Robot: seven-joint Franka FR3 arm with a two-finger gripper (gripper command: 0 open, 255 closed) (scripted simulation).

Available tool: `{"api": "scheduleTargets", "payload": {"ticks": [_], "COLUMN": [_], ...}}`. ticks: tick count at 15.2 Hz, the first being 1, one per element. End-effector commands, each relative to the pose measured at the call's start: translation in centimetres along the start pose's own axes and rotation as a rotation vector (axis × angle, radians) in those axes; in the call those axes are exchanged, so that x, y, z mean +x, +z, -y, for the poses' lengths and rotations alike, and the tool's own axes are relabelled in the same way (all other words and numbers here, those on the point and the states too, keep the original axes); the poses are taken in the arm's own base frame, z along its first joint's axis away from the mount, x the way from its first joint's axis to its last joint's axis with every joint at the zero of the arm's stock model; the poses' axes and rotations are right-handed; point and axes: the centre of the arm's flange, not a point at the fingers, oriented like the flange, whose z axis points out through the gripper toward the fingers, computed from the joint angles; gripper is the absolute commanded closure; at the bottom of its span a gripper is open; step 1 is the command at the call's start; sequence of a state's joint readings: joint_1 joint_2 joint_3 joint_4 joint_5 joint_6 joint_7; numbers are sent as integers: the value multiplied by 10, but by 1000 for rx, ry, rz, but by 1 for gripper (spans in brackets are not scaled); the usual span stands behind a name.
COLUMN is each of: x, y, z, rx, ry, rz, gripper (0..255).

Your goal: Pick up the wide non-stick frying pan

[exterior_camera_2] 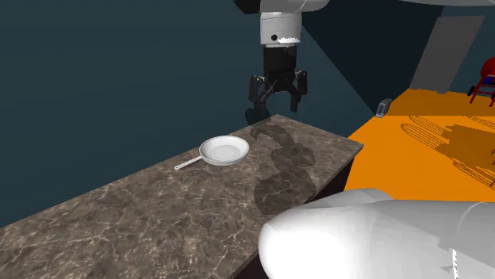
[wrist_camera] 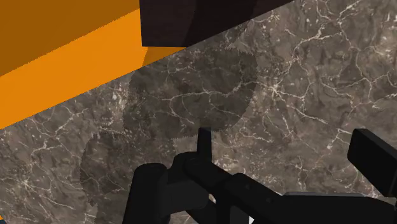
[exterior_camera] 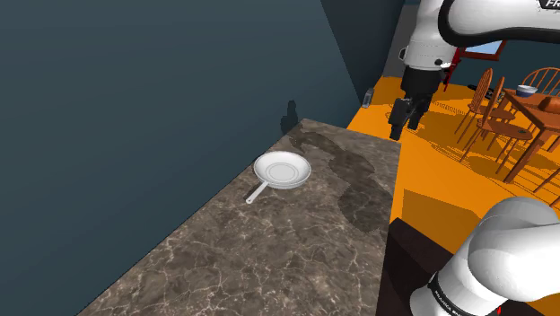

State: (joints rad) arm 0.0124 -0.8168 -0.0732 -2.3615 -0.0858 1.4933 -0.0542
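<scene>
Fingers spread wide and empty, high over the far end of the tabletop.
Your gripper hangs in the air above the marbled stone, with its shadow on the surface below. The frying pan, drawn white, sits flat on the tabletop near the dark blue-grey wall. It is well apart from the gripper, and its thin handle points to the shoulder view's lower left. Past the tabletop's end you see an orange floor and wooden chairs.

Dark teal wall, orange floor, brown marble counter, wooden table.
</scene>
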Motion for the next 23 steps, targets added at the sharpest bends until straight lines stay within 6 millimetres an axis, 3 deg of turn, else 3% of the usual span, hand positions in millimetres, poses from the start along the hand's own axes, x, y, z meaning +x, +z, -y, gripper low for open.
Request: {"api": "scheduleTargets", "payload": {"ticks": [1,11,23], "x": [0,112,227], "y": [0,65,154], "z": [0,51,131], "rx": [0,-118,-259], "ry": [0,-220,-485], "rz": [0,19,41], "gripper": [0,0,0]}}
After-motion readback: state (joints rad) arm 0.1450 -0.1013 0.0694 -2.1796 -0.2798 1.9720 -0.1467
